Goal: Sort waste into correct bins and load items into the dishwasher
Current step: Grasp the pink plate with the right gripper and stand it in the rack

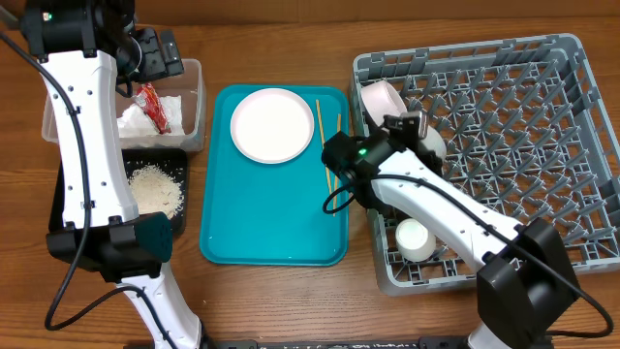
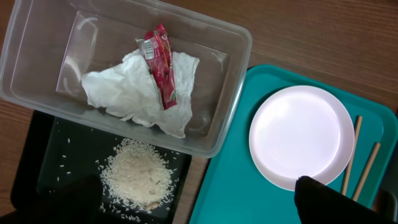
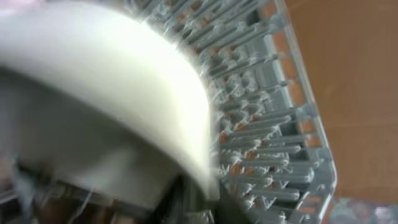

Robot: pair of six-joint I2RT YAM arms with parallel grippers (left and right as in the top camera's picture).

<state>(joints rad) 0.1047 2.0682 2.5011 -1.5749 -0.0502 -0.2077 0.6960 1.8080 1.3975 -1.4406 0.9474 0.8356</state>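
Observation:
The clear tub [image 1: 192,89] holds the white napkin [image 2: 134,93] and the red-and-white wrapper [image 2: 161,65]. The black tray [image 1: 58,199] in front of it holds a heap of rice [image 2: 138,173]. My left gripper [image 1: 160,53] hovers above the tub, open and empty [image 2: 193,208]. The white plate [image 1: 271,124] and two chopsticks [image 1: 318,124] lie on the teal tray [image 1: 271,228]. My right gripper [image 1: 405,128] is inside the grey dish rack [image 1: 572,58], shut on a white bowl [image 3: 112,74]. A second bowl [image 1: 381,97] and the cup [image 1: 415,238] sit in the rack.
The right arm reaches from the front right across the rack's left side. The left arm stands over the black tray and tub. The right wrist view is motion-blurred. Bare wood table surrounds the trays.

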